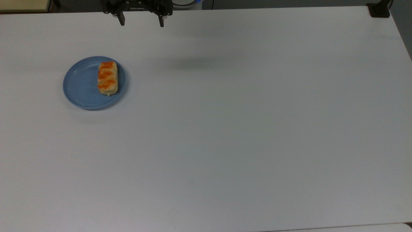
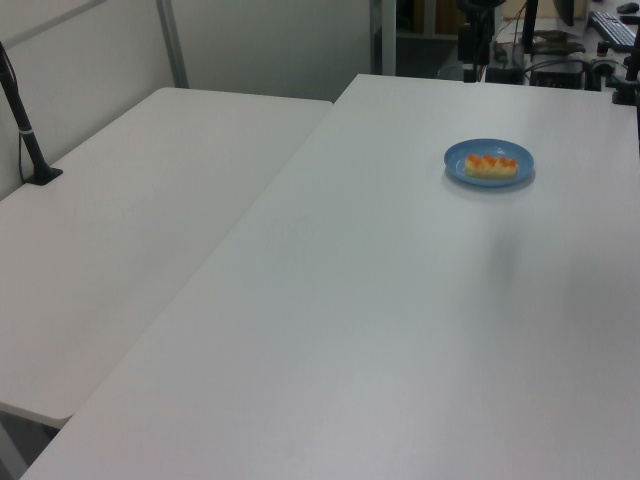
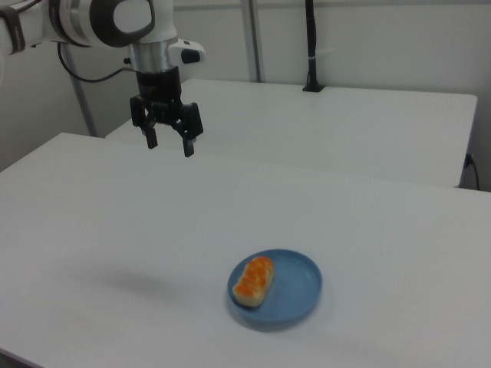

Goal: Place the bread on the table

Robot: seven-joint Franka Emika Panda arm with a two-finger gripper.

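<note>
Tan, orange, blue, white around my black jaws

The bread (image 1: 107,78) is tan with three glossy orange lobes; its plate (image 1: 80,87) is plain blue, the tabletop (image 1: 225,135) matte white, my arm (image 3: 115,19) white and grey.

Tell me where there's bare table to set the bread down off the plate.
Nearly everywhere: the table is bare beside the blue plate toward the top view's right and bottom. The bread on that plate is the sole clutter. The gripper hangs open near the far edge.

Tool (image 3: 169,144) aloft, fingers apart
</note>
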